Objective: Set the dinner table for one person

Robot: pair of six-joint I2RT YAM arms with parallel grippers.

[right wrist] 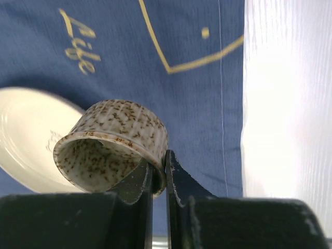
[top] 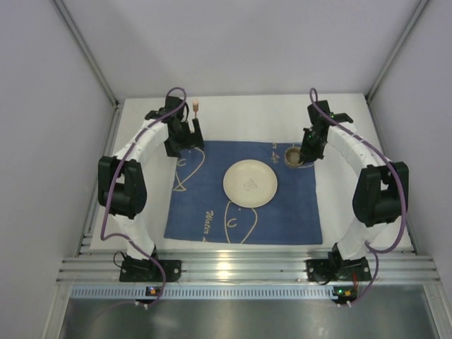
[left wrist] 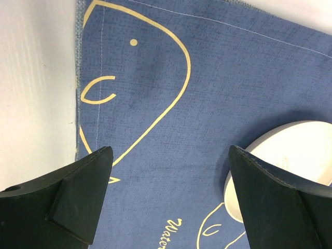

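pale grey walls (top: 42, 85) and aluminium rails (top: 247, 268) close in the white counter (top: 247, 116), which runs from the bases of the 2 arms to the far wall. on its middle lies a blue placemat (top: 205, 198) with pale yellow line drawings, flat, its edges square to the counter's. a cream plate (top: 250, 183) sits at the centre of the placemat.

we see the left gripper (left wrist: 170, 155) over the far left corner of the placemat, its jaws spread wide with nothing between them. through the gap, the wrist view shows bare cloth, the cloth's hem and a slice of the plate's rim.

the right gripper (right wrist: 165, 171) is at the far right corner of the placemat, pinched on the wall of a speckled cup (right wrist: 119, 129) – 1 finger inside the rim, 1 outside. the cup is tilted, its mouth turned toward the wrist camera, near the plate but apart from it. we cannot tell whether its base touches the cloth.

just behind the left gripper a thin pink-tipped thing (top: 195, 107) stands over bare counter – too small for us to tell what it is.
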